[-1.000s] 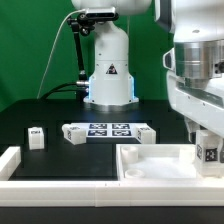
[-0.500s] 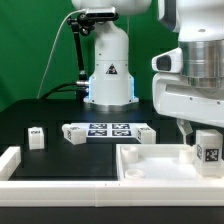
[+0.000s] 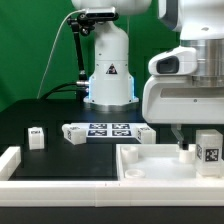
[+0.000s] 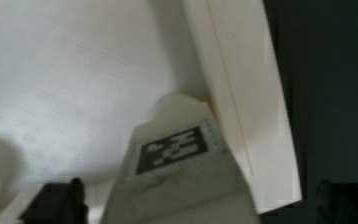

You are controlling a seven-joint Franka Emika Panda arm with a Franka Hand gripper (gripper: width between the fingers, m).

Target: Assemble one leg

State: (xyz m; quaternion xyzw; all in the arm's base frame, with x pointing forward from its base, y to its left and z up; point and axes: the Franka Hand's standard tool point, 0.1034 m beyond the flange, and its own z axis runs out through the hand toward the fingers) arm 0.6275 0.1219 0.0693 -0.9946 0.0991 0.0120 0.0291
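A white leg (image 3: 208, 149) with a black-and-white tag stands inside the large white tray-like piece (image 3: 150, 165), against its wall at the exterior view's right. In the wrist view the leg (image 4: 179, 150) lies between my gripper's (image 4: 194, 205) two dark fingers, with a gap on each side. The jaws stand wide apart and do not touch it. One finger (image 3: 183, 149) shows beside the leg in the exterior view. Three more legs stand on the black table, one at the exterior view's left (image 3: 36, 137) and one on each side of the marker board (image 3: 146, 134).
The marker board (image 3: 105, 131) lies mid-table. The white robot base (image 3: 108, 70) stands behind it. A white raised rim (image 3: 12, 160) runs along the front left. The tray's wall (image 4: 238, 80) runs right beside the leg.
The arm's white body has shifted toward the exterior view's left and now fills more of that view. The leg in the tray has stayed in place.
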